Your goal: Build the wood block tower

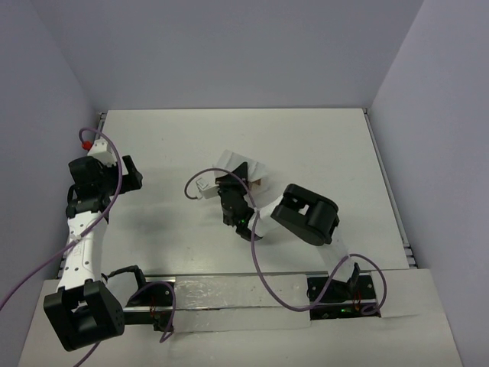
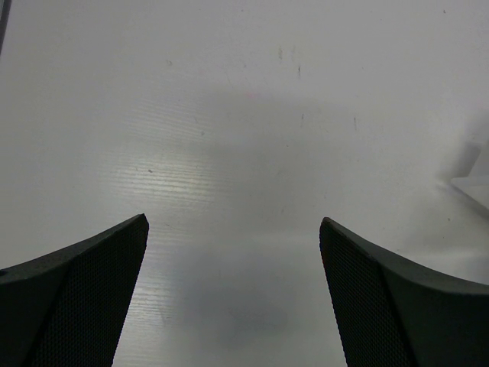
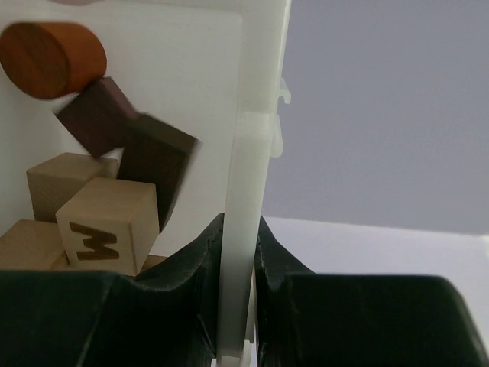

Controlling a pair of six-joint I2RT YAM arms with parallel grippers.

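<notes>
My right gripper (image 3: 238, 229) is shut on the side wall of a white plastic box (image 3: 256, 153) and holds it tilted. Inside the box are wood blocks: a tan cube with a letter on it (image 3: 107, 225), another tan cube (image 3: 65, 180), two dark brown cubes (image 3: 157, 164) that look blurred, and a reddish-brown cylinder (image 3: 50, 50). In the top view the box (image 1: 246, 170) is at the table's middle with the right gripper (image 1: 229, 200) on it. No tower shows. My left gripper (image 2: 233, 225) is open and empty over bare table at the left (image 1: 134, 174).
White table (image 1: 321, 153) enclosed by grey walls. A clear strip (image 1: 229, 294) lies along the near edge between the arm bases. A corner of a pale object (image 2: 474, 183) shows at the right of the left wrist view.
</notes>
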